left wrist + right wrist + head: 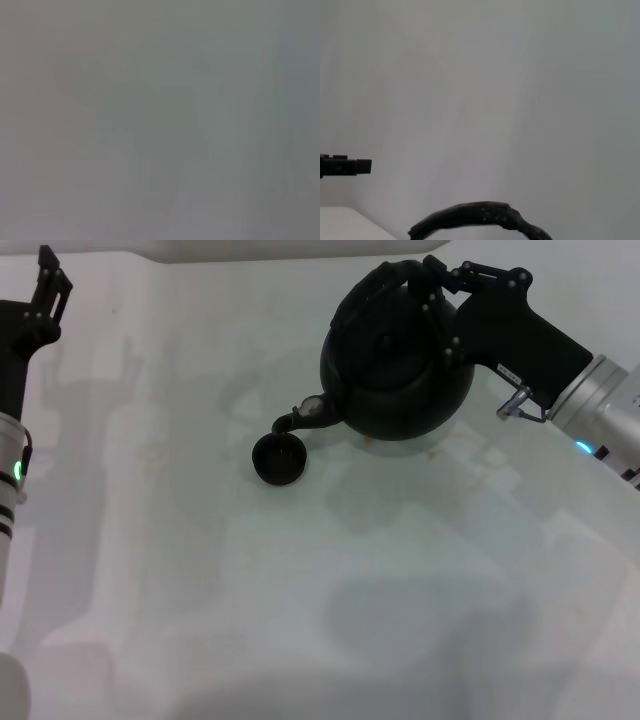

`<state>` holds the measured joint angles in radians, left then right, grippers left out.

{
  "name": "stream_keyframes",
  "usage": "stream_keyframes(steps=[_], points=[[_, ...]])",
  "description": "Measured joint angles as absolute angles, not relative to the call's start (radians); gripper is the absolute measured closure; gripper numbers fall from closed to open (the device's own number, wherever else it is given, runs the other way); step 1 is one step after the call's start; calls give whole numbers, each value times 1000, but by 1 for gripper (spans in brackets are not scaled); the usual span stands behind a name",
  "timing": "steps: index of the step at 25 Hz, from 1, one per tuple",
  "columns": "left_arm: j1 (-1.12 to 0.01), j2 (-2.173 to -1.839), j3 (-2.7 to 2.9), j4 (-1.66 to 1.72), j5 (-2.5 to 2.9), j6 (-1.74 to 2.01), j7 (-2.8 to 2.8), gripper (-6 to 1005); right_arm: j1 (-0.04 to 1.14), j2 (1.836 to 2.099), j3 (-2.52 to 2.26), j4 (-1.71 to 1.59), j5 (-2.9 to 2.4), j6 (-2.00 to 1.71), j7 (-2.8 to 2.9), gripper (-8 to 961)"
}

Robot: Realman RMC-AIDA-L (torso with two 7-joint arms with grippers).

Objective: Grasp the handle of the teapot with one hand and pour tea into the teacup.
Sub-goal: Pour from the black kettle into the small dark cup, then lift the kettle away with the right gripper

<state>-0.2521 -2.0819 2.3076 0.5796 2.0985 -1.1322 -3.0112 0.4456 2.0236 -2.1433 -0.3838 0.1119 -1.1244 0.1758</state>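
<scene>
The matte-black teapot (398, 365) is tilted toward the left, its short spout (300, 418) hanging just over the tiny black teacup (279, 459) on the white table. My right gripper (432, 288) is shut on the arched black handle (385, 282) at the top of the pot. The handle also shows in the right wrist view (480, 217). No stream of tea can be made out. My left gripper (48, 290) is parked at the far left, away from both objects.
The white table (320, 590) stretches out in front of the cup and pot. A faint brownish stain (470, 455) lies right of the pot's base. The left wrist view shows only a blank grey surface.
</scene>
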Motion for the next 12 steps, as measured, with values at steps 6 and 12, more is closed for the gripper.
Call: stream_keyframes(steps=[6,12], points=[[-251,-2083,2327,582,2098,-1138,-3011,120,447,2025,-2143,-386,114,-1109,133,801],[-245,-2083,2329,579,2098,-1141,-3011,119,449,2026,-2146,-398,125,-1106,63,805]])
